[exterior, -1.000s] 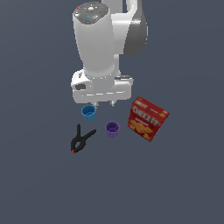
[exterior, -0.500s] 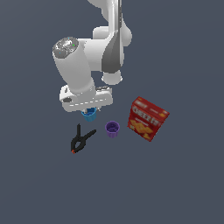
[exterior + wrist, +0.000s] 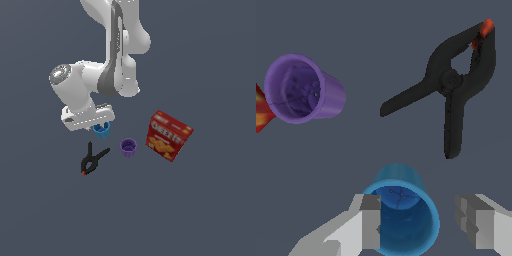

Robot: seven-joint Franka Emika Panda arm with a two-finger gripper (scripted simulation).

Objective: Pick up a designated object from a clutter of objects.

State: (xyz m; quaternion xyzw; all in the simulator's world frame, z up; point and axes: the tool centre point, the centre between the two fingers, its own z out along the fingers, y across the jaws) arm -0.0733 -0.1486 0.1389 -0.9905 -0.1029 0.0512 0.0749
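The blue cup (image 3: 402, 220) stands upright between my gripper's (image 3: 423, 222) spread fingers; one finger (image 3: 371, 222) overlaps its rim, the other (image 3: 476, 225) stands a little off its side. The gripper is open. In the exterior view the white hand (image 3: 87, 117) hangs low over the blue cup (image 3: 103, 132) and covers its upper part. The smaller purple cup (image 3: 128, 147) stands to the exterior view's right of it. A black spring clamp (image 3: 93, 159) with a red tip lies in front. The red Cheez-It box (image 3: 169, 135) leans at the exterior view's right.
In the wrist view the purple cup (image 3: 302, 89) and the clamp (image 3: 452, 87) lie beyond the blue cup, a gap of grey floor between them. A corner of the red box (image 3: 262, 112) shows at the picture's edge.
The arm has swung toward the exterior view's left and come down, so the hand now sits right over the blue cup. The objects have not moved.
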